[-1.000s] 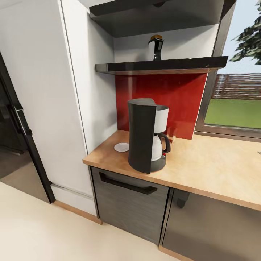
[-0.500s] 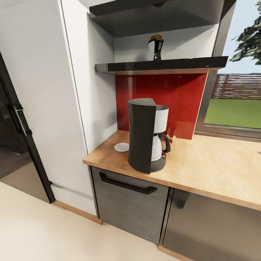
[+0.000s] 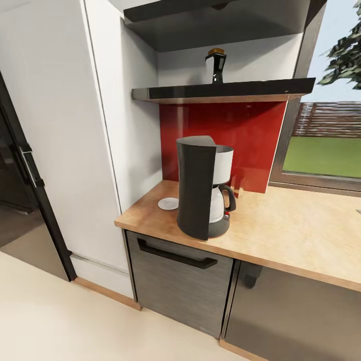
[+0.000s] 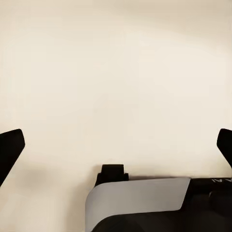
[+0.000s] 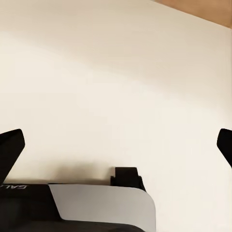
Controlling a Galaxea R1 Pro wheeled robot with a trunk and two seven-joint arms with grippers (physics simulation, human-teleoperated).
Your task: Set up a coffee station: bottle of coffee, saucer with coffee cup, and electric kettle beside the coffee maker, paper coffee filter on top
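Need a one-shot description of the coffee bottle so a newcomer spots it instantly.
Find the red wall panel behind the wooden countertop; a glossy black shelf runs along its top edge. The bottle of coffee stands upright on that shelf, directly above the tall black coffee maker. It is the only item on the shelf: small, dark, with a yellow-gold cap.
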